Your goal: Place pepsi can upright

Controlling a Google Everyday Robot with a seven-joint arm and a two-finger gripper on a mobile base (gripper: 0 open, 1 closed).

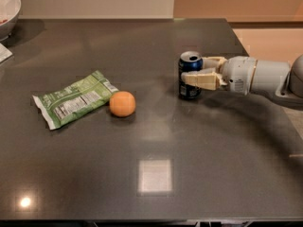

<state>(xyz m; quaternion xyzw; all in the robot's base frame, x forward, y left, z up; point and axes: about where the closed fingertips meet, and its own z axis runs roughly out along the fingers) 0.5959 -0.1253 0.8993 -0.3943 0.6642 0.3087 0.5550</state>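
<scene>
- the small dark-blue metal pepsi can (188,90) stands upright on the dark glossy bench (156,183), well apart from the round orange ball (122,103).
- the cream two-finger tool (195,70) reaches in from the right, clasped round the can.
- the placing looks nearly done; next, release gently and back out rightward without tipping it.

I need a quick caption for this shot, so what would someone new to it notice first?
First, the white robot arm reaching in from the right, its gripper closed around a blue can that stands upright on the dark table, right of centre. Next, the orange ball left of centre, with a green snack packet lying flat just to its left.
</scene>
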